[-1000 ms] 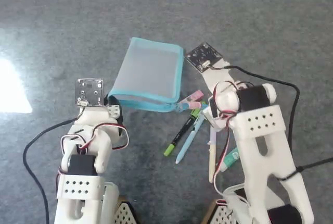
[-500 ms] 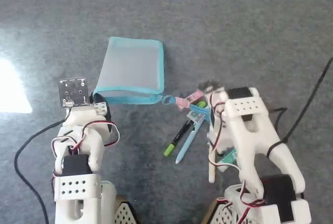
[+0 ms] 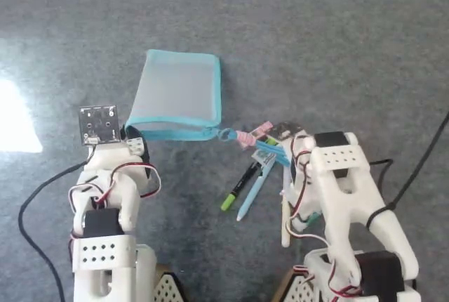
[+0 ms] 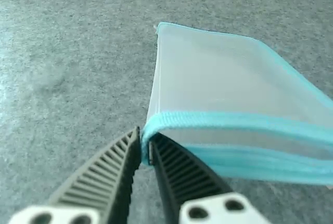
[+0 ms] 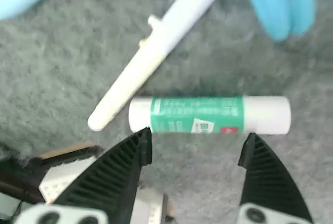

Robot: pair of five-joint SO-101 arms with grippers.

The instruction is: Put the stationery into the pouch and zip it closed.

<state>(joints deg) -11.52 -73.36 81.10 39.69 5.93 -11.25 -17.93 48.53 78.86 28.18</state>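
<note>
A translucent pouch [image 3: 179,95] with teal trim is tilted, its near edge held up, at the table's middle left, its zipper pull [image 3: 226,134] pointing right. My left gripper [image 3: 132,136] is shut on the pouch's near left corner; in the left wrist view the fingers [image 4: 144,148] pinch the teal edge of the pouch [image 4: 223,83]. Right of the pouch lie a green-and-black pen [image 3: 238,184], a light blue pen [image 3: 254,186], a cream pen [image 3: 285,219] and pink clips [image 3: 254,133]. My right gripper [image 5: 197,135] stands open just over a green-and-white glue stick [image 5: 208,114], beside the cream pen [image 5: 156,52].
The right arm's white body [image 3: 340,175] covers part of the stationery pile in the high view. Blue loops [image 5: 276,2] lie beyond the glue stick. Grey felt [image 3: 351,49] stretches around the pouch.
The left gripper has dragged the pouch to the left and straightened it. The right arm has swung back from the pouch's edge and come down over the glue stick.
</note>
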